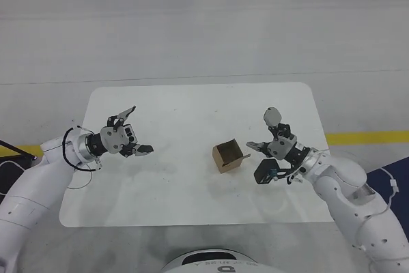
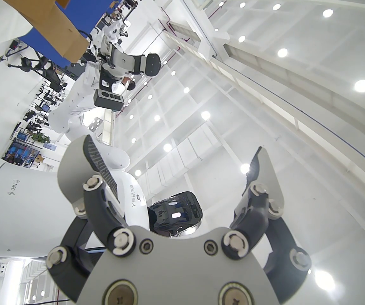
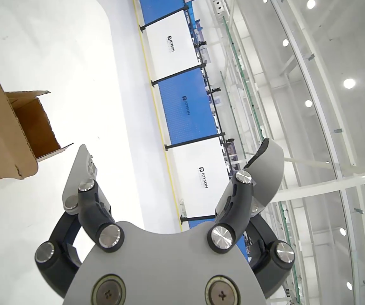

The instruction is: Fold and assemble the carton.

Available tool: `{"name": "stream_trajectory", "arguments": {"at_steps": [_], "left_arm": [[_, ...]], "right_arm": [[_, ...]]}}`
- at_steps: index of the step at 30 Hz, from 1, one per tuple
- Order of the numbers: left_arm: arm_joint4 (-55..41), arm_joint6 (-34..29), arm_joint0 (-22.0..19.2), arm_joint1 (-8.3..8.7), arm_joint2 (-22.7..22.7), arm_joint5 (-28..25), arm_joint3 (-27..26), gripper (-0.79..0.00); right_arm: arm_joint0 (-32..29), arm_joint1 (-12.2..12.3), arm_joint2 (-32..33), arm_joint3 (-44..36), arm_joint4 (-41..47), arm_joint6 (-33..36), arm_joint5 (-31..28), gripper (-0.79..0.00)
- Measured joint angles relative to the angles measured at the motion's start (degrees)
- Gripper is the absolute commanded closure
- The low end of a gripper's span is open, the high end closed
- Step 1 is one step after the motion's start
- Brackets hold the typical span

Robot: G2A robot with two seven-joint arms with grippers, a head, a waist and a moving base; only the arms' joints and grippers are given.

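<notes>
looking down from the top view, one carton [image 1: 230, 155] stands on the white table [image 1: 190, 102], a little toward the robot's right. it is a small brown cardboard box, already squared up, with its open side turned upward and a short flap jutting toward the right arm. two grippers are over the table. the left gripper [image 1: 137, 131] hangs well apart from the carton, its fingers spread and holding nothing. the right gripper [image 1: 262, 131] is just beside the carton, not touching it, fingers likewise spread. a yellow floor line [image 1: 375, 136] runs past the table's far right side.

in the left wrist view, the left gripper [image 2: 173, 150] shows two ribbed fingers wide apart with the robot's dark head and ceiling lights between them. the carton [image 2: 33, 4] is far off, and the right arm [image 2: 119, 61] is beyond it.

in the right wrist view, the right gripper [image 3: 176, 149] has its fingers wide apart and bare. the carton [image 3: 4, 134] lies close by one finger, its hollow brown inside and corrugated flap edges facing the camera. it rests on the table [image 3: 42, 33]. behind stand blue and white partition panels [image 3: 182, 109] along the yellow line [image 3: 157, 122].
</notes>
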Motion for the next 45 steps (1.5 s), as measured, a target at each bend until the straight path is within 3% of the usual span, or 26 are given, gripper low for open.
{"name": "stream_trajectory", "arguments": {"at_steps": [8,13,15,18,21,32,34,36,39,45], "left_arm": [[0.0,0.0,0.0,0.0,0.0,0.0,0.0,-0.785],[0.0,0.0,0.0,0.0,0.0,0.0,0.0,-0.785],[0.0,0.0,0.0,0.0,0.0,0.0,0.0,-0.785],[0.0,0.0,0.0,0.0,0.0,0.0,0.0,-0.785],[0.0,0.0,0.0,0.0,0.0,0.0,0.0,-0.785],[0.0,0.0,0.0,0.0,0.0,0.0,0.0,-0.785],[0.0,0.0,0.0,0.0,0.0,0.0,0.0,-0.785],[0.0,0.0,0.0,0.0,0.0,0.0,0.0,-0.785],[0.0,0.0,0.0,0.0,0.0,0.0,0.0,-0.785],[0.0,0.0,0.0,0.0,0.0,0.0,0.0,-0.785]], "right_arm": [[0.16,0.27,1.13,-0.72,-1.92,0.29,0.47,-0.785],[-1.67,1.49,5.87,-0.9,-13.04,-3.92,-7.46,-0.785],[-1.82,1.41,6.87,1.86,-8.89,-7.38,-11.38,-0.773],[-1.59,1.04,6.47,5.28,4.73,-10.72,-15.26,-0.785],[-1.23,0.72,5.87,7.03,15.17,-12.79,-16.82,-0.785],[-1.48,0.56,5.34,7.32,17.87,-13.61,-17.7,-0.785],[-1.42,0.15,2.36,9.84,22.43,-15.92,-22.29,-0.785],[1.33,0.11,-0.03,14.15,30.86,-16.82,-32.01,-0.785],[4.61,-0.06,-2.32,18.17,39.03,-9.59,-43.23,-0.785],[8.84,-0.19,-6.04,21.36,46.75,-0.57,-44.53,-0.757]]}}
